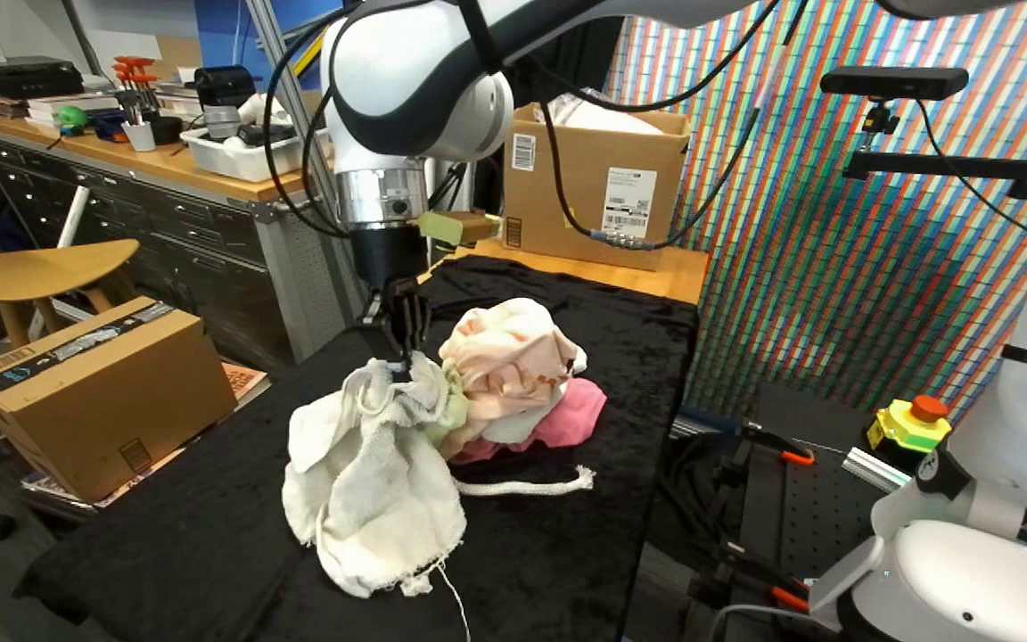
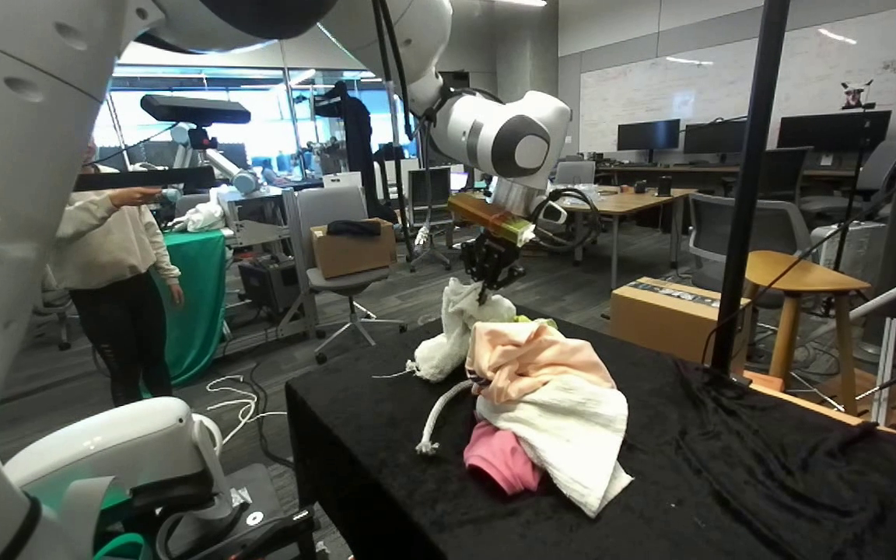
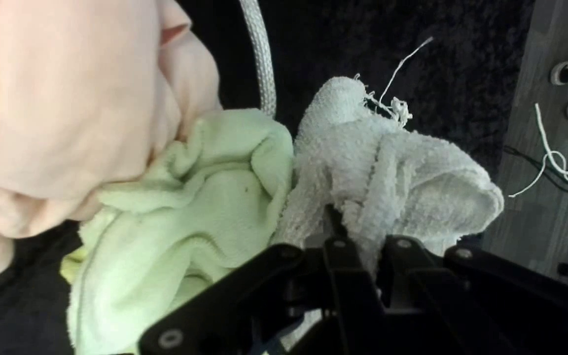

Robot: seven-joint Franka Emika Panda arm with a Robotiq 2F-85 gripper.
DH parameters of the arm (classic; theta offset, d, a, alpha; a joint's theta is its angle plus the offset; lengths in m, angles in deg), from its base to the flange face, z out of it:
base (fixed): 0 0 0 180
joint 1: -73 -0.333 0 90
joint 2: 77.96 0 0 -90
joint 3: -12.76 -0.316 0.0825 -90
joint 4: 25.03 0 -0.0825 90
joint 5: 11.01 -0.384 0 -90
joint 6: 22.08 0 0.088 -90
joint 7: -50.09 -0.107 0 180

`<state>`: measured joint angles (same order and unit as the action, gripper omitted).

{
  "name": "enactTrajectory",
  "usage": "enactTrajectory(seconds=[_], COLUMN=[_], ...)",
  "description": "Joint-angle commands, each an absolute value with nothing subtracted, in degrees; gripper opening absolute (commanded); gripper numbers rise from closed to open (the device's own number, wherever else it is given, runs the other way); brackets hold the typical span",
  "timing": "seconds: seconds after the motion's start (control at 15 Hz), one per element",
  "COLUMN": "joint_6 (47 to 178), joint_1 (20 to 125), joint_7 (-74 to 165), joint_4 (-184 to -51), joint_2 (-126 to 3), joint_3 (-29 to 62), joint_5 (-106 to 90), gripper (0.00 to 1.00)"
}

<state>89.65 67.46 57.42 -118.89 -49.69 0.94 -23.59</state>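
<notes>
White cloth (image 1: 380, 495) in pincer (image 1: 400, 362), black margin (image 1: 558, 553) toward table edge (image 1: 653, 481).

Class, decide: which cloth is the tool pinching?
The frayed white cloth: only its fabric runs into the tool. The peach cloth, pink cloth, green cloth and other white cloth lie outside its grip.

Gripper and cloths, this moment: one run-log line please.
gripper: holds frayed white cloth | grip: bunched upper folds | alongside: green cloth | nearby: peach cloth, pink cloth, white rope
</notes>
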Motion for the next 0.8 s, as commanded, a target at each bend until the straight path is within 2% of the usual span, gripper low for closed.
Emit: enactTrajectory(seconds=[0.0,0.73], joint_6=[91.9,106.1], joint_1=[68.0,67.8], joint_7=[56.0,41.2], joint_4=[-123.4,-132.9], joint_2=[-54.6,-60.7], joint_3=[3.2,9.8], joint_5=[-24.0,-19.1], gripper=[0.07,0.07])
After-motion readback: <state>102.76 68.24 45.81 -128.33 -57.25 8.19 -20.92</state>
